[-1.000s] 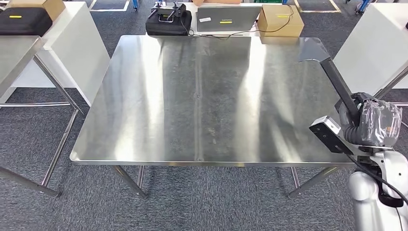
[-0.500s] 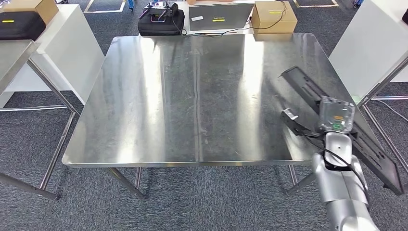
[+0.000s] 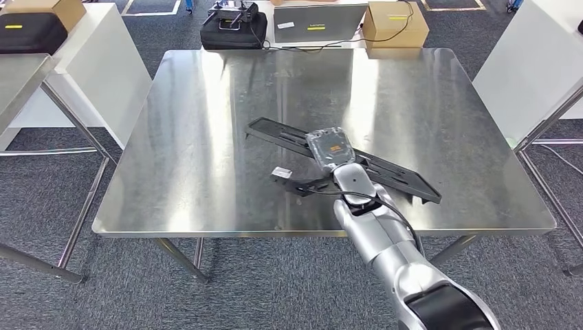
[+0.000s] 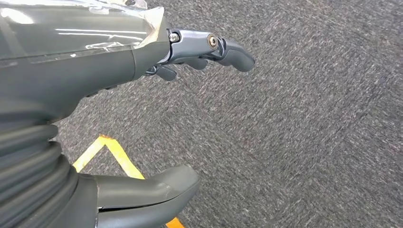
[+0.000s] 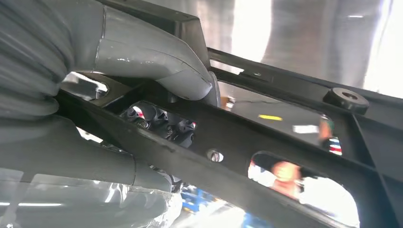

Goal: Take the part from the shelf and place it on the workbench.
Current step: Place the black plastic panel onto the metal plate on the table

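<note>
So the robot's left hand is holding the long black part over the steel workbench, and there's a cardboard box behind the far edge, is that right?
Not quite: it is the right hand that holds the long black part over the steel workbench, as the head view shows. The left hand hangs over the carpet and holds nothing. The cardboard box does sit behind the far edge.

bare workbench [image 3: 206,151] left, boxes [image 3: 394,24] behind

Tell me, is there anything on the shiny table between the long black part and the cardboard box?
No. In the head view, only bare steel workbench lies between the black part held by the right hand and the cardboard box.
</note>
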